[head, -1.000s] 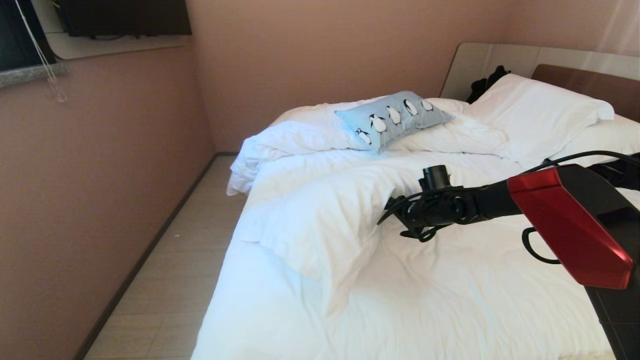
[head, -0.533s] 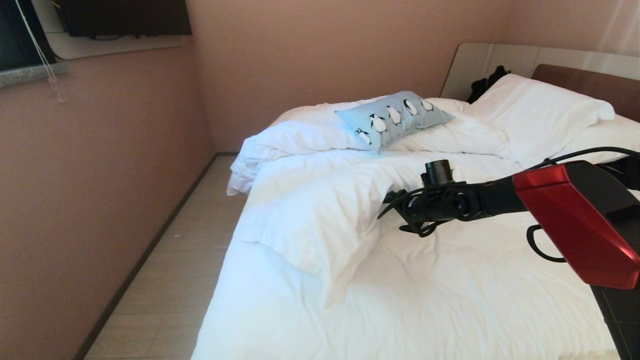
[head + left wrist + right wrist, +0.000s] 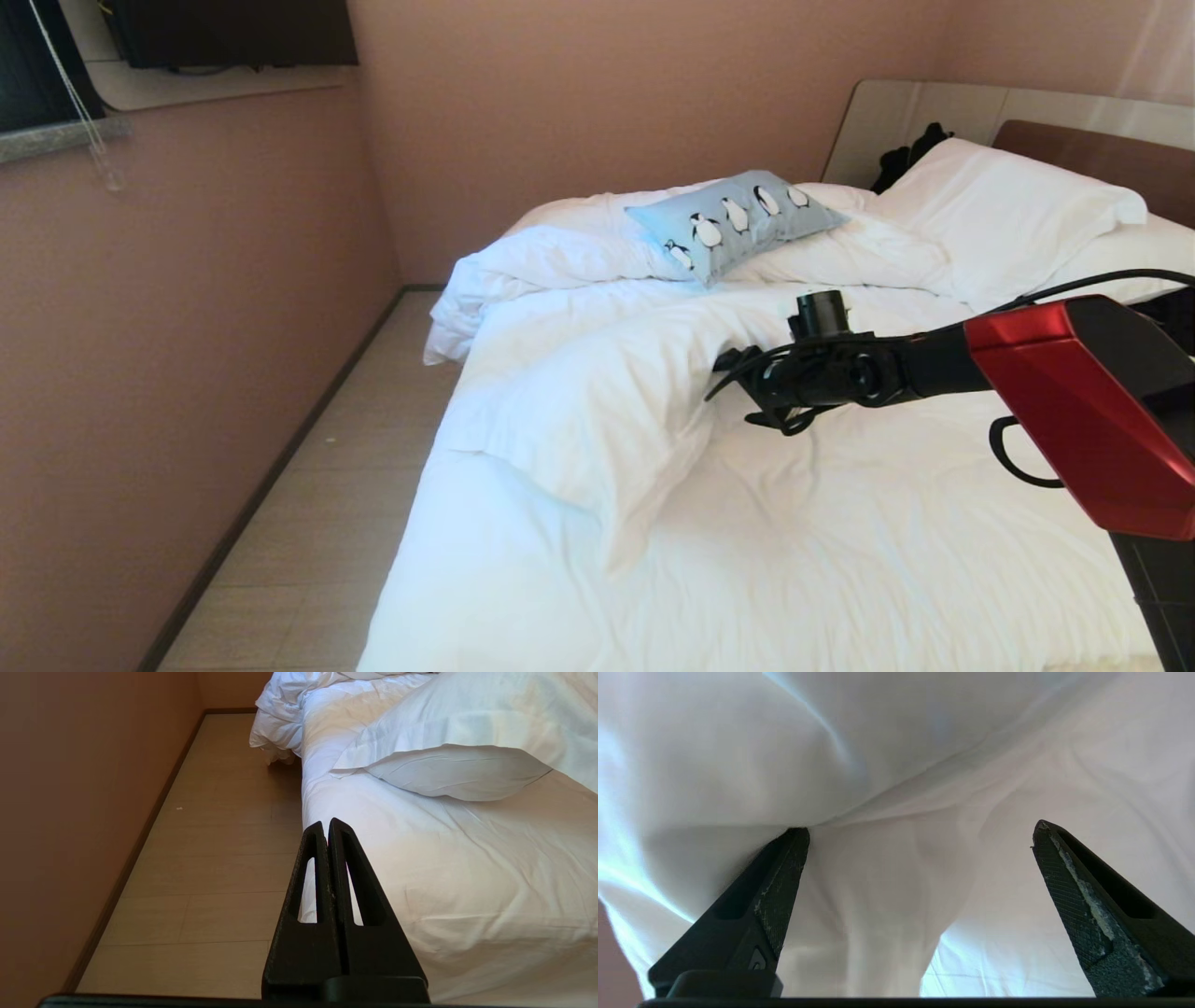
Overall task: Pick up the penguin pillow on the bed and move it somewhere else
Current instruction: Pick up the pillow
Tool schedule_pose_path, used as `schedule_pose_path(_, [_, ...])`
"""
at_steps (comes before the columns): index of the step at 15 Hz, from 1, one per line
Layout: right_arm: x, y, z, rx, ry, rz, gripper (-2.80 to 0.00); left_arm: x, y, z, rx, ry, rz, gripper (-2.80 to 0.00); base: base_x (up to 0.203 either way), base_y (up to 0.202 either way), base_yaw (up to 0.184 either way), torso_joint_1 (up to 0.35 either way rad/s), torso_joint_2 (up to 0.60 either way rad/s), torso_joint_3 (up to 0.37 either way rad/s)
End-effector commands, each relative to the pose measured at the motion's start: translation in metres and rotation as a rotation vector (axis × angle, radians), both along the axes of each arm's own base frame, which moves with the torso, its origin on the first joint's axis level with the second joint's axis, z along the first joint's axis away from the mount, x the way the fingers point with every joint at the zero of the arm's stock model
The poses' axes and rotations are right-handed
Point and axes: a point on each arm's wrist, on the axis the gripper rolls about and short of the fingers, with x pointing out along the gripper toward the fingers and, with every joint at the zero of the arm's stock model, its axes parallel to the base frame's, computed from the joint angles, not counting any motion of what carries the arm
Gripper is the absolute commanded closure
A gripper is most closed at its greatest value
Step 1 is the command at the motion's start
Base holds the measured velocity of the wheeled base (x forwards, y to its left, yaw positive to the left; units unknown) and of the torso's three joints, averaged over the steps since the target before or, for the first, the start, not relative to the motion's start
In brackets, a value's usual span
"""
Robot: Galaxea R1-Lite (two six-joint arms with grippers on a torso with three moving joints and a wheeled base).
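Note:
The penguin pillow, light blue with a row of black-and-white penguins, lies on the rumpled duvet at the far side of the bed. My right arm reaches in from the right over the middle of the bed, well short of the pillow. My right gripper is open over white bedding, with nothing between its fingers; one fingertip sits against a duvet fold. My left gripper is shut and empty, parked low beside the bed's edge above the floor.
Large white pillows lean on the brown-and-beige headboard, with a dark item beside them. A narrow strip of floor runs between the bed and the pink wall. A window ledge juts out at the upper left.
My right arm has edged slightly upward. The pillow has not moved, but the bedding by my right gripper has lifted slightly.

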Motion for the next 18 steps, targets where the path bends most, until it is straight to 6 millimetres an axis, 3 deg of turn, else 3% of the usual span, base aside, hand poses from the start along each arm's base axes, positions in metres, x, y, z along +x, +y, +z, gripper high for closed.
schedule_pose_path(1, [-0.002,-0.001,0.009,0.014,-0.012,-0.005,-2.8,0.0,0.0,0.0,0.0,0.001,0.001,0.0,0.0,0.0,0.0,0.0,0.0,0.0])
schedule_pose_path(6, [0.002,0.005,-0.013,0.007,0.032,0.012,-2.8,0.0,0.0,0.0,0.0,0.0,0.001,0.0,0.0,0.0,0.0,0.0,0.0,0.0])
schedule_pose_path(11, [0.002,0.013,-0.022,-0.002,0.045,0.022,-2.8,0.0,0.0,0.0,0.0,0.001,0.001,0.0,0.0,0.0,0.0,0.0,0.0,0.0])
schedule_pose_path(15, [-0.005,0.039,-0.028,-0.013,0.053,0.07,-2.8,0.0,0.0,0.0,0.0,0.001,0.001,0.0,0.0,0.0,0.0,0.0,0.0,0.0])
schedule_pose_path(18, [0.001,0.053,-0.038,-0.051,0.027,0.069,-2.8,0.0,0.0,0.0,0.0,0.0,0.001,0.0,0.0,0.0,0.0,0.0,0.0,0.0])
